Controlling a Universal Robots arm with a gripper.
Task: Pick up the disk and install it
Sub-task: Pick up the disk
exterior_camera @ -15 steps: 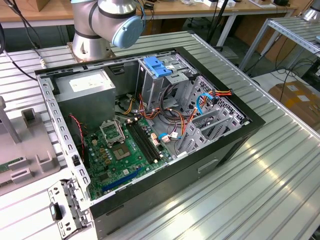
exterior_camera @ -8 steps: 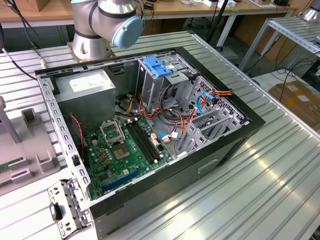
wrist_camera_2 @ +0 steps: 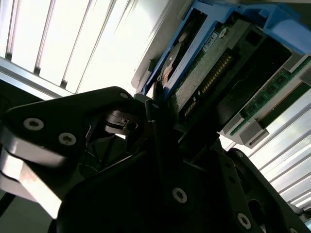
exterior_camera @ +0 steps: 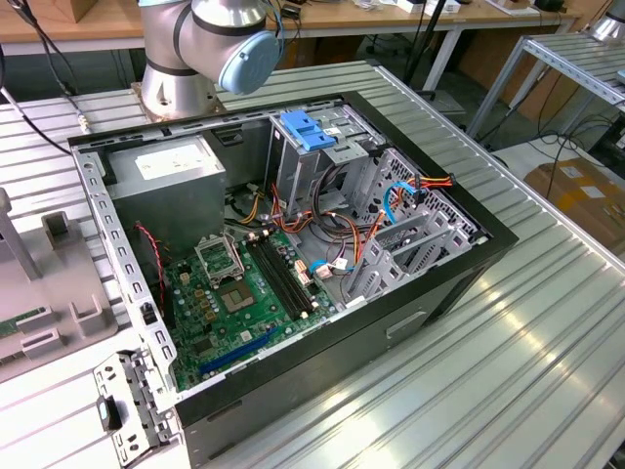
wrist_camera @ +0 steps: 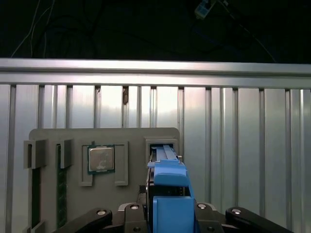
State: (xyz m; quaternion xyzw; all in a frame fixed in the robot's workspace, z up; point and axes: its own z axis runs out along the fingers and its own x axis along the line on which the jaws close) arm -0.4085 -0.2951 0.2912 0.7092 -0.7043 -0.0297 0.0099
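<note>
At the exterior view's left, the grey parts tray (exterior_camera: 39,293) lies on the ribbed table (exterior_camera: 527,371), just beside the open computer case (exterior_camera: 420,298). In the first wrist view I look down on that tray. It holds a green memory stick (wrist_camera: 60,194) in its groove, then a processor chip (wrist_camera: 101,159) in its pocket, then the disk (wrist_camera: 170,191). The disk stands on edge at its slot, with the blue carrier end toward my camera.

My pincer (wrist_camera: 169,216) is closed on the disk. In the second wrist view one finger (wrist_camera_2: 156,119) lies against the blue rail, beside the green circuit board. I cannot tell whether the disk's far end has left the slot.

I judge the step in hand to be drawing the disk out. To do it well I pull straight along the slot walls, without tilt, so the rails do not bind. I press on the plastic rails, never on the bare board.

In the exterior view, inside the case, sit the power-supply box (exterior_camera: 166,181), the motherboard (exterior_camera: 234,293) and the drive cage (exterior_camera: 327,171) with its light-blue latch (exterior_camera: 308,130).
</note>
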